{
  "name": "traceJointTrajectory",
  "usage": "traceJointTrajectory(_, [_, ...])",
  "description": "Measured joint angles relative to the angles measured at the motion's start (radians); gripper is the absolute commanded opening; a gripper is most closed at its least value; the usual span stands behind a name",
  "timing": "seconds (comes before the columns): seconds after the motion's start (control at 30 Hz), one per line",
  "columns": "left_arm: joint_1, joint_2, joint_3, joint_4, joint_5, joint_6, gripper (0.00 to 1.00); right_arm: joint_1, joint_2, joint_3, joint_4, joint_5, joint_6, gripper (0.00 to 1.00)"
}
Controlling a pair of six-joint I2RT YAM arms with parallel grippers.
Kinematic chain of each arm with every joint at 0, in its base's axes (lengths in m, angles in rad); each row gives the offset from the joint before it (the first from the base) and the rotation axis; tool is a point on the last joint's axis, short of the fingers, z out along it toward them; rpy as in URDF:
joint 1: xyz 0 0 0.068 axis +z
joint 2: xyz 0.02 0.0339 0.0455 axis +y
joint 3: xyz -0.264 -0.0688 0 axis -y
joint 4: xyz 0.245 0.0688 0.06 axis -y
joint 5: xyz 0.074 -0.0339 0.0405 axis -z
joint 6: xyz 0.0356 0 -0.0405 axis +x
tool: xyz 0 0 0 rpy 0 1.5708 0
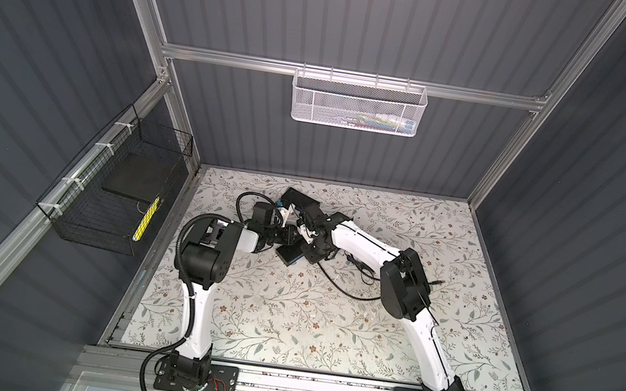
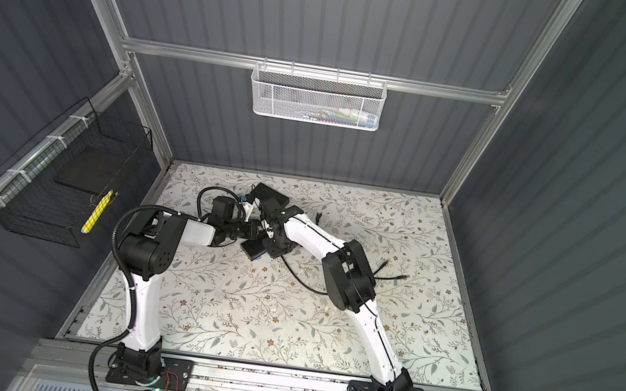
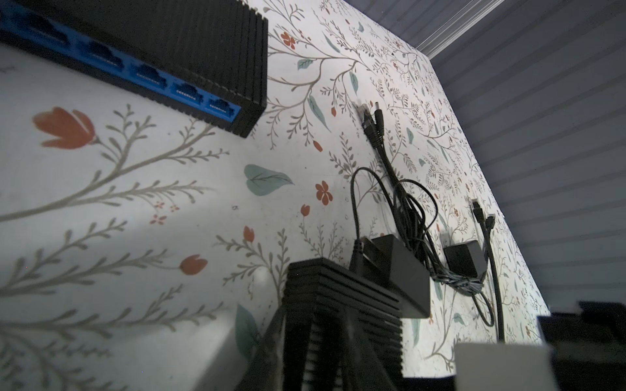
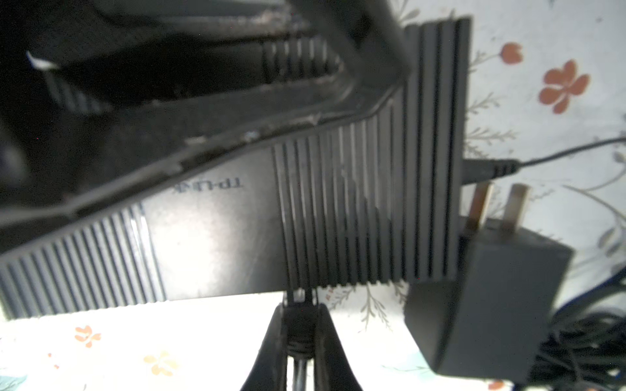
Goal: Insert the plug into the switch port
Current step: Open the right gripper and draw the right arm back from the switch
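A black ribbed switch (image 1: 299,199) is tilted up off the floral table near the back, and my left gripper (image 1: 287,212) is shut on it. In the left wrist view the jaws (image 3: 315,315) clamp its ribbed end (image 3: 342,291). My right gripper (image 4: 300,308) is shut on the plug (image 4: 299,299), a black boot with a clear tip and its cable trailing back. The tip meets the switch's near edge (image 4: 298,287). The switch port is seen edge-on and hidden, so how deep the plug sits cannot be told. In a top view the right gripper (image 1: 307,219) sits right beside the switch.
A second black switch (image 1: 289,255) lies flat, its blue port face (image 3: 152,72) showing. A power adapter (image 4: 491,298) with bare prongs and tangled black cables (image 1: 359,270) lie to the right. A white mesh basket (image 1: 359,102) and a black wire basket (image 1: 114,192) hang on the walls.
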Motion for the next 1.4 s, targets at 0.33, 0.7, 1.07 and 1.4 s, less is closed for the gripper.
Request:
traceJointTrajectory(0.33, [0.0,-0.051,0.02,-0.177,-0.018,0.041,0.39,0.007,-0.132,-0.237,0.274,0.003,0.006,0.23])
traceJointTrajectory(0.7, [-0.008,-0.095,0.037,-0.404,0.022,0.094,0.48,0.008,-0.454,-0.551,0.625,0.05,0.026,0.32])
traceJointTrajectory(1.07, [-0.007,-0.217,0.092,-0.671,-0.19,0.153,0.76,-0.2,-0.861,-0.946,0.622,0.084,0.122,0.44])
traceJointTrajectory(1.4, [-0.124,-0.437,0.014,-0.786,-0.398,0.275,0.94,-0.317,-1.036,-1.026,0.618,0.055,0.131,0.56])
